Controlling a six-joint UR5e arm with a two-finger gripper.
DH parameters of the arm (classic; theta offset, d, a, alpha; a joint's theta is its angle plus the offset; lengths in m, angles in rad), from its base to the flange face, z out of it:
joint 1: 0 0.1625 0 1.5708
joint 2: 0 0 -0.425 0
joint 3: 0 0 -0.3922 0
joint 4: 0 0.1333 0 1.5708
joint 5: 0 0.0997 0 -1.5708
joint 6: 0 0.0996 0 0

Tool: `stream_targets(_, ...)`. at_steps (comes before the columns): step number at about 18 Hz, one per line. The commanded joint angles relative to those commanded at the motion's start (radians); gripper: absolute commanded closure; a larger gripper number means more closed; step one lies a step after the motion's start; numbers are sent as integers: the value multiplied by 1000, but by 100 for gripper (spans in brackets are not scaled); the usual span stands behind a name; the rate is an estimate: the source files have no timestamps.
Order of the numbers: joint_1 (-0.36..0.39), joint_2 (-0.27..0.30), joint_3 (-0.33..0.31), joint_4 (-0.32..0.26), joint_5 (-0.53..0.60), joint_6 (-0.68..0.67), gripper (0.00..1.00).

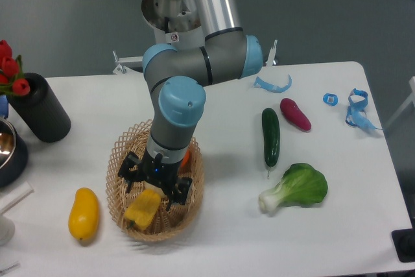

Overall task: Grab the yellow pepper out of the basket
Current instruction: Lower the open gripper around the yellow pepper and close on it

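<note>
The yellow pepper (pixel 142 210) lies in the front part of the oval wicker basket (pixel 157 234), at the table's front left. My gripper (pixel 155 185) points down into the basket, right over the pepper's upper end. Its black fingers (pixel 128 174) stand wide apart, one on each side of that end, so it is open. I cannot tell whether the fingers touch the pepper. An orange fruit (pixel 186 157) shows partly behind the gripper, inside the basket.
A smooth yellow mango-like fruit (pixel 84 221) lies left of the basket. A cucumber (pixel 270 136), a purple eggplant (pixel 295 114) and a bok choy (pixel 298 188) lie to the right. A black cylinder with red tulips (pixel 40 109) and a metal bowl (pixel 6 150) stand at the far left.
</note>
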Motion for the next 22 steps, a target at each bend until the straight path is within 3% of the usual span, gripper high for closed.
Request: stream_targets(22, -9, -41, -35, 25, 29, 45, 0)
